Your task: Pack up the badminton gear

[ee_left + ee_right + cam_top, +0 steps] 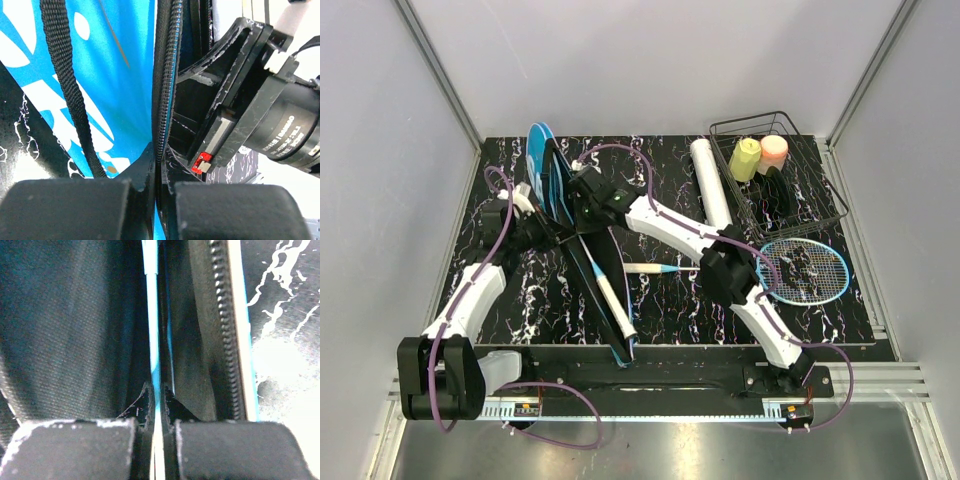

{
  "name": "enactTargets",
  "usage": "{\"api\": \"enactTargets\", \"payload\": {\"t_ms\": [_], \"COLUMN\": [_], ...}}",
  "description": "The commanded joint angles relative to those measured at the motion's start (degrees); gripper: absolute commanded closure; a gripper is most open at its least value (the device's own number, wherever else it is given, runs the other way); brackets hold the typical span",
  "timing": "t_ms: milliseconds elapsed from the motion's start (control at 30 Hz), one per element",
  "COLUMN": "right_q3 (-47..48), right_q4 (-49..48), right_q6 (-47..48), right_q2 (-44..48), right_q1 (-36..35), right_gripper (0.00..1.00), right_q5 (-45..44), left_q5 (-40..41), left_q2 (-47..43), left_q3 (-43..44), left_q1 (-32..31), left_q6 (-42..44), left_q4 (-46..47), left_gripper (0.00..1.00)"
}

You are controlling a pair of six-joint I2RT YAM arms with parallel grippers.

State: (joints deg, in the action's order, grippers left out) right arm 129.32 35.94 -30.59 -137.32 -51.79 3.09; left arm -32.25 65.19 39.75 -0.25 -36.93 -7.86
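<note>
Two claws clamped: left claw [158, 172] on cover [120, 75] zipper edge, right claw [158, 402] on racket [151, 315] inside; second racket [805, 270] overhead only.

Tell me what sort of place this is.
Most likely a lab robot cell: bare grey walls with aluminium framing box in a black marbled table, and the left arm and right arm are bolted to a rail at its near edge.

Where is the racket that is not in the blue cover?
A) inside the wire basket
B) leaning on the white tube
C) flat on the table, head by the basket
C: the loose racket lies flat on the table, its head just on the near side of the basket.
</note>
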Motion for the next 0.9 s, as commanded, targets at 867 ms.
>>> {"api": "enactTargets", "payload": {"t_ms": [867], "right_q3": [9.12], "right_q4": [-1.83], "right_q6": [-4.92], "right_q2": [-2.34], "right_q1": [-4.46], "right_gripper": [1.00], "right_q5": [-31.39], "left_q5": [-9.94], "left_q2": [-4.10], "left_q3": [-2.04], "left_q1": [-1.33], "left_q6": [-2.45], "left_q4": [2.85], "left_gripper": [1.00]}}
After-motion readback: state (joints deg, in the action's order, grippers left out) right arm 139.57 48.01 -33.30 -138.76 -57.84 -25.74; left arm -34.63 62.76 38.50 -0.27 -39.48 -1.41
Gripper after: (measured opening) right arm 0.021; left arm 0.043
